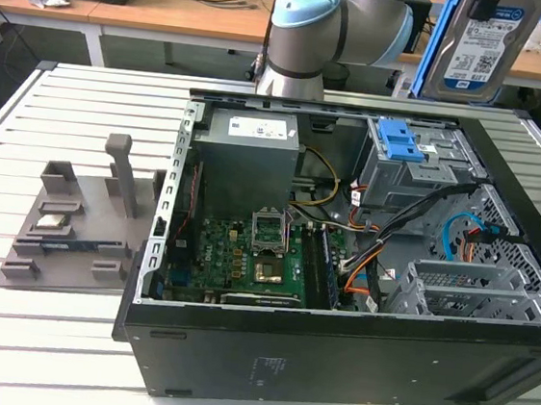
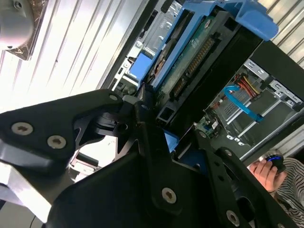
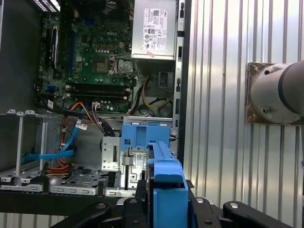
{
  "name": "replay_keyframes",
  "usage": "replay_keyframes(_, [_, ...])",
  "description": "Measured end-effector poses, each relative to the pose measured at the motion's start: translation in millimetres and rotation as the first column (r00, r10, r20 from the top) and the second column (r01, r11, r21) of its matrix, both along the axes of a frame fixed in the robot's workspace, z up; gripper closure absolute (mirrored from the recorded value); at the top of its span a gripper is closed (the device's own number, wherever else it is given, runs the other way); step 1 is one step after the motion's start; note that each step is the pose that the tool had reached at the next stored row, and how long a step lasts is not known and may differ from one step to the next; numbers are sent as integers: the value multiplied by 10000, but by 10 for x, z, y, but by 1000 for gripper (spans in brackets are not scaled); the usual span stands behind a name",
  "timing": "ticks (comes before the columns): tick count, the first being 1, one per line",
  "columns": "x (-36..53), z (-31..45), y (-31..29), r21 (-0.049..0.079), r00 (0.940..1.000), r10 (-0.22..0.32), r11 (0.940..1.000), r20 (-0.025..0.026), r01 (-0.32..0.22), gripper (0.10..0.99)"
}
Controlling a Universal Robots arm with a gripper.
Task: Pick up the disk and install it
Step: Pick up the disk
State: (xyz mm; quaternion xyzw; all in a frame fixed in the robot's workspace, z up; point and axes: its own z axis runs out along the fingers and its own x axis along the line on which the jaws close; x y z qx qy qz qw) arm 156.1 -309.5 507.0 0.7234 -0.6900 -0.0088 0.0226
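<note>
A flat rectangular silver hard disk with a white-and-blue label, framed by a blue plastic carrier bracket [image 1: 481,46], is held upright in the air. In the exterior view it is seen at the far edge of the scene towards the exterior view's right, clear of the open black computer case [image 1: 332,354] that lies on its side on the grey slatted metal table [image 1: 44,333]. The black gripper [image 3: 166,186] is closed on the disk: in the first wrist view its two black fingers [image 3: 141,189] are pressed against either side of the blue bracket. In the second wrist view the disk's connector edge [image 2: 190,61] is shown between the same fingers.

Inside the case, a grey metal drive cage topped by a blue plastic latch [image 1: 400,139] is seen beside a grey box-shaped power supply [image 1: 247,152], with a green motherboard [image 1: 246,253] nearer the camera. The disk is well apart from the cage. A grey plastic fixture tray [image 1: 64,229] is laid on the table at the exterior view's left. A person's hand [image 2: 263,173] is visible beyond the case in the second wrist view.
</note>
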Motion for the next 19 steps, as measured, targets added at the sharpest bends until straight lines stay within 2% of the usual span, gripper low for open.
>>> replay_keyframes(2, [0,0,-71,0,10000,1,10000,0,-1,718])
replay_keyframes(3, [0,0,-135,0,10000,1,10000,0,-1,718])
replay_keyframes(6, [0,0,-237,1,10000,1,10000,0,-1,718])
replay_keyframes(19, [0,0,-488,-19,10000,1,10000,0,-1,718])
